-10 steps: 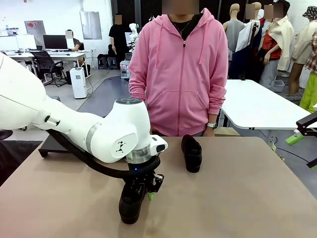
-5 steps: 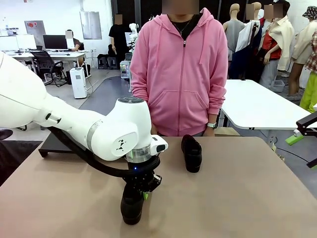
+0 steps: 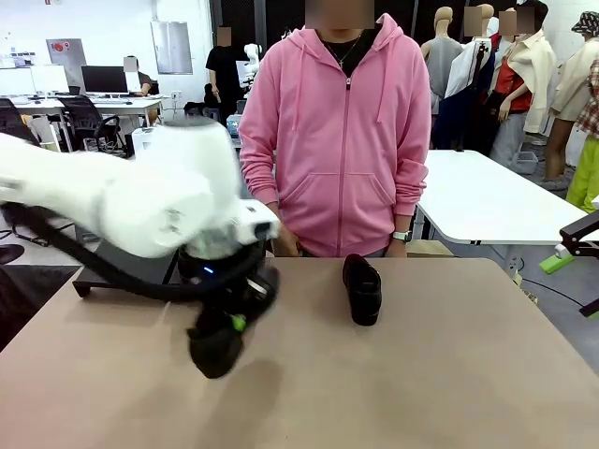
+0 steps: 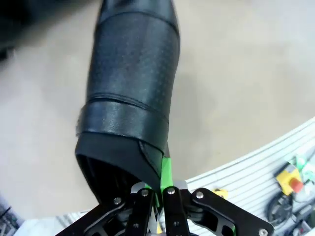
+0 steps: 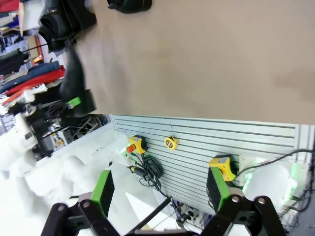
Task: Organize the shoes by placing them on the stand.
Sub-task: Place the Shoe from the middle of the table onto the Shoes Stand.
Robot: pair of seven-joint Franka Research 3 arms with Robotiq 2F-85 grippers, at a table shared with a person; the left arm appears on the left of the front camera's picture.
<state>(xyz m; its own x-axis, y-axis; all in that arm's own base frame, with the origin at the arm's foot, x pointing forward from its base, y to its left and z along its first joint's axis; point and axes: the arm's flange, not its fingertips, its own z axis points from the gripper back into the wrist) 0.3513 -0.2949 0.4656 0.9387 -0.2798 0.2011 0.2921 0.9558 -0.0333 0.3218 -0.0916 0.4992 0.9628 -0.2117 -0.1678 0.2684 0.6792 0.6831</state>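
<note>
A black shiny shoe (image 3: 215,348) hangs a little above the tan table, toe down, with my left gripper (image 3: 236,323) shut on its heel rim. The left wrist view has the same shoe (image 4: 130,93) stretching away from the green-padded left gripper (image 4: 158,189), whose jaws pinch the back edge. A second black shoe (image 3: 362,288) lies on the table in front of the person in the pink hoodie. The flat black stand (image 3: 140,267) sits at the table's far left, partly behind my left arm. My right gripper (image 5: 160,191) is open and holds nothing, off the table's edge.
The person stands at the far edge of the tan table (image 3: 449,374), hands low. The second shoe (image 5: 129,5) and the table's underside edge appear in the right wrist view, with a slatted wall panel (image 5: 197,142) and cables below.
My left gripper closed on the shoe, lifted it off the table and swung it left and toward the stand; the arm is motion-blurred. The other shoe and right gripper stayed put.
</note>
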